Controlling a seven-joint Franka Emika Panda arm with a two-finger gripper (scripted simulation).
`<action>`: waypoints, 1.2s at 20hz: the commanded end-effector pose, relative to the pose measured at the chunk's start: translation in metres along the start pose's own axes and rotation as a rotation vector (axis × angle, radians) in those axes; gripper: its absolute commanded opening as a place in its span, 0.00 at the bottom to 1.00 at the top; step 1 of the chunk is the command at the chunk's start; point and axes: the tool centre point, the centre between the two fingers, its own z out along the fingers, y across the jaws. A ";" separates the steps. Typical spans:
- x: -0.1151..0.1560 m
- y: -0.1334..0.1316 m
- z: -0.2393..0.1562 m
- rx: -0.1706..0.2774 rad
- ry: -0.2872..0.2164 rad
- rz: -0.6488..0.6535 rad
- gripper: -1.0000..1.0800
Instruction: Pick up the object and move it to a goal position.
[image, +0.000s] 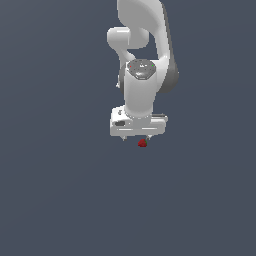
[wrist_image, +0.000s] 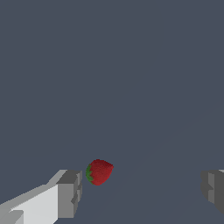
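Strawberry (wrist_image: 99, 171): small dark red lump with a green patch at one end, seen in the wrist view lying on the flat grey-blue ground (wrist_image: 131, 78). It sits between the two fingertips, close beside one grey pad (wrist_image: 70, 192) and well apart from the other; whether it touches the nearer pad cannot be told.

Gripper (wrist_image: 140, 190): white body, grey pads, jaws spread wide with nothing held.

Arm (image: 145, 55): white Panda, reaching down from the top of the exterior view, its hand pointing at the ground.

Position, exterior view: the strawberry (image: 142, 143) shows as a red speck just under the lower edge of the gripper (image: 136, 138), toward the exterior view's right of the hand's middle. Fingertips there appear only as two small stubs below the hand.
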 end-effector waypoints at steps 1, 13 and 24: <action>0.000 0.000 0.000 0.000 0.000 0.000 0.96; -0.005 0.025 0.006 -0.003 -0.030 0.013 0.96; -0.009 0.019 0.015 -0.007 -0.030 -0.088 0.96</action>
